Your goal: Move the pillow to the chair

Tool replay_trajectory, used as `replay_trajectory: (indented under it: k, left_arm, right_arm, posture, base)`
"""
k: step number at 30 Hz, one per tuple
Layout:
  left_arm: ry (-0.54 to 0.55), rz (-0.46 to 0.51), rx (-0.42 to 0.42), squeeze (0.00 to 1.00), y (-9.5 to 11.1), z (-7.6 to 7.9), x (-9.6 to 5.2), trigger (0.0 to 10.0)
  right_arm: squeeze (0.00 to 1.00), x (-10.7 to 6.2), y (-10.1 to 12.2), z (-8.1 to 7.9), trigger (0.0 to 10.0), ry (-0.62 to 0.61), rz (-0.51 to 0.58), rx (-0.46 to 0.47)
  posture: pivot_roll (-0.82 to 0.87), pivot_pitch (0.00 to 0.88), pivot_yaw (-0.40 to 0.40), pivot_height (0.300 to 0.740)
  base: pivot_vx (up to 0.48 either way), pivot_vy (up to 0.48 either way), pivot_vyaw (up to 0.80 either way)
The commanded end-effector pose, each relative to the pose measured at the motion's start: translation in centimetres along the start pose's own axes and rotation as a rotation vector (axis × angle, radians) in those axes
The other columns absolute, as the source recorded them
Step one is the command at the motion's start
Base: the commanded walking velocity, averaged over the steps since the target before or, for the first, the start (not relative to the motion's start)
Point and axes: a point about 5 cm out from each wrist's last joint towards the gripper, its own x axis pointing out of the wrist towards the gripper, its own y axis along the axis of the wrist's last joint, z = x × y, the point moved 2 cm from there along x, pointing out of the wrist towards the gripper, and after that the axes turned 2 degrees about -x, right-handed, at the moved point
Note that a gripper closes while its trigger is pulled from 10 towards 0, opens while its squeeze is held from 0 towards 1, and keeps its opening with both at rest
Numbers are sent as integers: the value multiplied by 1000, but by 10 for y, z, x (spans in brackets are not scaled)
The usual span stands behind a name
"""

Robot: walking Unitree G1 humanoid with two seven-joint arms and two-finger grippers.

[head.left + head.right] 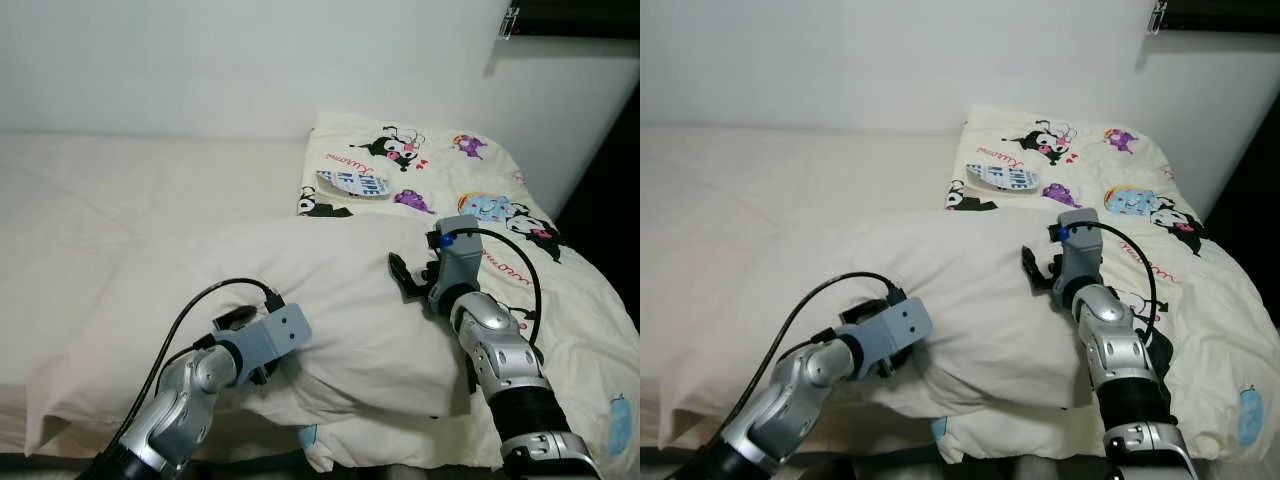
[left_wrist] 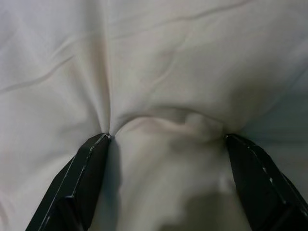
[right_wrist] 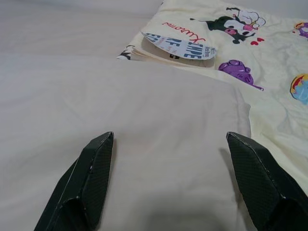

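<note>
A plain cream pillow lies across the near side of the bed, partly on top of a cartoon-print quilt. My left gripper is open and pushed into the pillow's near left side. Cloth bulges between its two black fingers. My right gripper is open at the pillow's far right edge. In the right wrist view its fingers hover spread just above the pillow's top, with nothing between them.
A cream quilt printed with cartoon figures covers the bed's right side, with a flat blue-and-white item lying on it. Bare cream sheet stretches to the left. A white wall stands behind and a dark gap runs along the right.
</note>
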Motion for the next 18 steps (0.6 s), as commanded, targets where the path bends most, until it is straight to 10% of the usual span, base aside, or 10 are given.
replay_trajectory:
  k: [1,6,7,18]
  left_arm:
    - [19,-78,35,0,-16,-1,2,10000]
    - [48,-97,65,0,-17,-3,6,10000]
    - [53,-108,74,0,-17,-4,7,78]
    - [63,-130,91,0,-22,-5,12,0]
  right_arm:
    - [0,0,2,-3,10000,13,3,15]
    - [0,0,6,-3,10000,16,11,19]
    - [0,0,7,-3,10000,15,14,21]
    - [0,0,12,-8,10000,31,25,40]
  posture:
    - [8,0,-54,410]
    - [6,0,-52,410]
    - [5,0,-53,410]
    - [6,0,-52,410]
  base:
    - [0,0,0]
    - [0,0,0]
    - [0,0,0]
    - [0,0,0]
